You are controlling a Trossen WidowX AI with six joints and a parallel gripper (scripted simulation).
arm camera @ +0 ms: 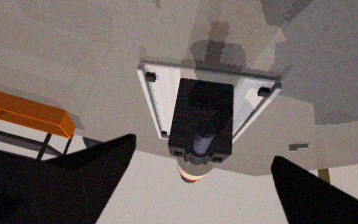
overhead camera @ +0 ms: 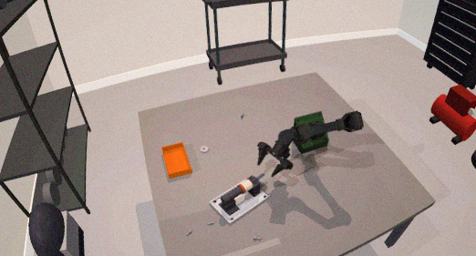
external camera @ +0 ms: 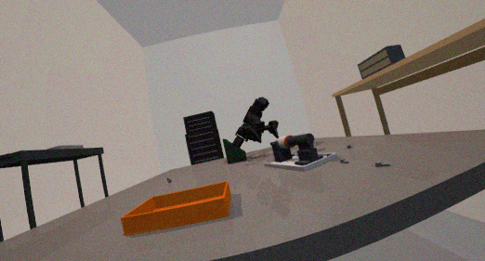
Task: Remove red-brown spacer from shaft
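The gripper (overhead camera: 269, 167) (external camera: 269, 136) (arm camera: 203, 151) is released, its fingers wide apart and near the shaft's (overhead camera: 260, 175) (arm camera: 202, 142) protruding end. The red-brown spacer (overhead camera: 243, 189) (external camera: 285, 141) sits between the pale spacer (overhead camera: 247, 185) (external camera: 281, 142) and the dark housing (overhead camera: 232, 194) (external camera: 302, 140), above the white base plate (overhead camera: 232, 220) (external camera: 303, 167) (arm camera: 163, 95). Left of it lies the orange tray (overhead camera: 177, 160) (external camera: 178, 215) (arm camera: 35, 113).
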